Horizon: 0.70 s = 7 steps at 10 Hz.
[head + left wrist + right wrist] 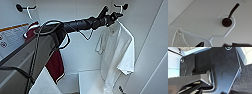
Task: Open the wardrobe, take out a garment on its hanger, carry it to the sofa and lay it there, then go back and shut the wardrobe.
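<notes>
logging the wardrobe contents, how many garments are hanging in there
2. A dark red top hangs from the left peg, partly behind the robot's arm. The white T-shirt hangs from the right peg, near the left gripper. More could be hidden behind the arm.

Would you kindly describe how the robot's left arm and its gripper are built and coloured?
The left arm is a slim black jointed tube rising from a boxy grey segment. Thin black cables loop loosely beside it. The left gripper is black too, with dark, narrow fingers.
</notes>
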Tool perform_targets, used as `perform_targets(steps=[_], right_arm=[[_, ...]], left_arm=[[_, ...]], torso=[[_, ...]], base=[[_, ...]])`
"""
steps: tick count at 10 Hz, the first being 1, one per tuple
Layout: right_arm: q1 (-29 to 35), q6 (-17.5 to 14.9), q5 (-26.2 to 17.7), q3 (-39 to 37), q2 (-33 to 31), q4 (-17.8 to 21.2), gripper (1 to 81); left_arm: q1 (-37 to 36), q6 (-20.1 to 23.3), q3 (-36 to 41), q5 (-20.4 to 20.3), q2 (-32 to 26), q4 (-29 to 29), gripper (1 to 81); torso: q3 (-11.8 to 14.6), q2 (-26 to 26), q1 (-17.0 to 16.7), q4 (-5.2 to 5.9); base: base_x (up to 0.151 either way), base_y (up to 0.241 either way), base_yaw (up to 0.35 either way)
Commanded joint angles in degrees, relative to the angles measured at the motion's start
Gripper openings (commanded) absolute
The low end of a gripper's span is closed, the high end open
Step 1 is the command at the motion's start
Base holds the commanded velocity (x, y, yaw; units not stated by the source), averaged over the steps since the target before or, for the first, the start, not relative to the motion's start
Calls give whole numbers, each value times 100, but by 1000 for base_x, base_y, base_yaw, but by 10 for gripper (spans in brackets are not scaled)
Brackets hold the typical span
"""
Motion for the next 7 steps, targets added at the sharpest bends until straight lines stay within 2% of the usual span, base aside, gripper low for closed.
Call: perform_targets(steps=[1,7], right_arm=[[192,3,-328,33,24,84,811],[200,12,-328,33,33,84,811]], left_arm=[[-945,-13,-65,-46,262,162,811],[-742,-5,515,-213,262,234,811]], torso=[[0,0,0,0],[0,0,0,0]], base=[[0,0,0],[0,0,0]])
